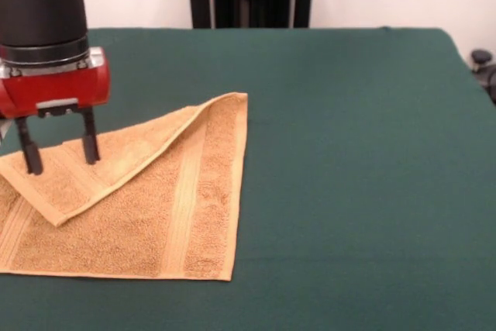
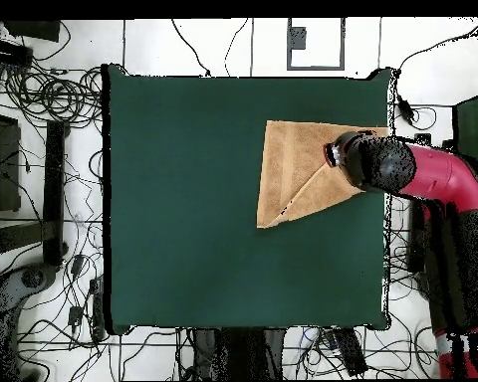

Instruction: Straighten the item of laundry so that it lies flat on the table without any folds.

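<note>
Colours: orange-tan towel on dark green table.
Towel [image 1: 155, 207] is seen as orange-tan terry, with smoother, slightly paler woven bands running as stripes near its short end. Table [image 1: 349, 176] is covered in plain dark green cloth, no pattern. Gripper [image 1: 60, 159] is shown with black fingers under a red housing with a silver rim and black upper section.

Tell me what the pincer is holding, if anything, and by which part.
Nothing is held. The pincer is open, with its two fingers spread and their tips hovering above the folded-over flap of the towel, not pinching it.
</note>
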